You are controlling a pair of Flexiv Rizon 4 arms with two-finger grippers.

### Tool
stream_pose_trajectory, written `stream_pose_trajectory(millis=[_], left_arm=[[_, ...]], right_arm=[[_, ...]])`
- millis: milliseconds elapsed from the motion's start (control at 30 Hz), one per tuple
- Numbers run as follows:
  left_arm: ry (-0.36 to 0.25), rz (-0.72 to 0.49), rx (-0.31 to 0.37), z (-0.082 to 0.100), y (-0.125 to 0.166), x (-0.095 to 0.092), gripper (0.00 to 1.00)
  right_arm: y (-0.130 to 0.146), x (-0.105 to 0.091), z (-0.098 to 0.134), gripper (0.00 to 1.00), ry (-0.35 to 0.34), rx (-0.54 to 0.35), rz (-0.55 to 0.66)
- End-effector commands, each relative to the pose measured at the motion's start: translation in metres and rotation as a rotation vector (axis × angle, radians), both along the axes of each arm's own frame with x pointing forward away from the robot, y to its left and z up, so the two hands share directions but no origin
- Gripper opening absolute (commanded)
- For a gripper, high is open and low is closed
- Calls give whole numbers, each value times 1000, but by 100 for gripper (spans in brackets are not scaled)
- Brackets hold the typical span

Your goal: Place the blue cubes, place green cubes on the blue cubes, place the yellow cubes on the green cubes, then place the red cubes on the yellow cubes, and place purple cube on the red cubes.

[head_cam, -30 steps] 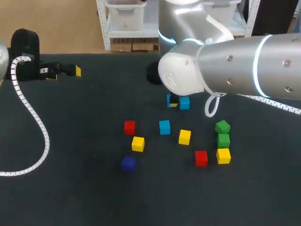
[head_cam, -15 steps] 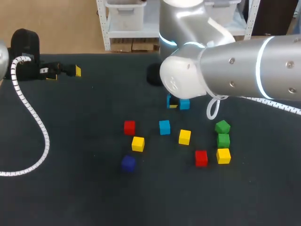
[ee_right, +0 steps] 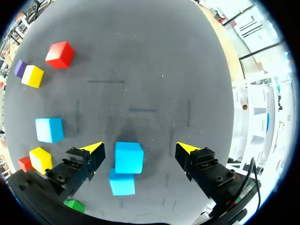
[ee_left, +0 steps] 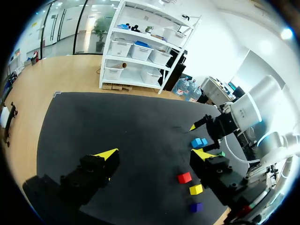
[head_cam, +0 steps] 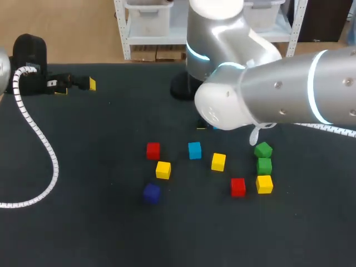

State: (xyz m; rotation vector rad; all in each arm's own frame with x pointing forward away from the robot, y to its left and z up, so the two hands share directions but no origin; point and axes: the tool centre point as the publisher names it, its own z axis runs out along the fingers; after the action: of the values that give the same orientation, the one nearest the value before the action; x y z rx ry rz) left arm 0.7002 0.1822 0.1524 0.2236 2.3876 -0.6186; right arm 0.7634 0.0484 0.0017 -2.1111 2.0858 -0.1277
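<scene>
In the right wrist view my right gripper [ee_right: 140, 148] is open just above the table. A blue cube [ee_right: 129, 157] rests on the mat between its fingers, untouched by them, with a second blue cube [ee_right: 122, 183] right against it. A third blue cube [head_cam: 194, 150] lies loose further out. My right arm [head_cam: 261, 100] hides that pair in the head view. Two green cubes [head_cam: 263, 149] [head_cam: 265, 166], a yellow one [head_cam: 265, 184] and a red one [head_cam: 238, 187] sit to the right. My left gripper [ee_left: 154, 153] is open and empty at the far left.
Loose on the mat lie a red cube [head_cam: 153, 150], two yellow cubes [head_cam: 163, 169] [head_cam: 218, 162] and a purple cube [head_cam: 151, 192]. A white coiled cable [head_cam: 39, 139] trails along the left side. A black round part of my right gripper shows at the back.
My right gripper has opened and let go of the blue cube beside the other blue one. The right arm has shifted so that it now covers both in the head view. The left arm is still.
</scene>
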Motion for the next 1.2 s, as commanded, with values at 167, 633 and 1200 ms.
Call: stream_pose_trajectory(millis=[167, 633, 1200], left_arm=[[-6, -7, -9, -1, 2, 0, 100], [-6, -7, -9, -1, 2, 0, 100], [-6, -7, -9, -1, 2, 0, 100]], right_arm=[[-11, -29, 39, 100, 50, 48, 35], [-7, -81, 56, 100, 83, 82, 131], [7, -113, 23, 100, 124, 46, 127]])
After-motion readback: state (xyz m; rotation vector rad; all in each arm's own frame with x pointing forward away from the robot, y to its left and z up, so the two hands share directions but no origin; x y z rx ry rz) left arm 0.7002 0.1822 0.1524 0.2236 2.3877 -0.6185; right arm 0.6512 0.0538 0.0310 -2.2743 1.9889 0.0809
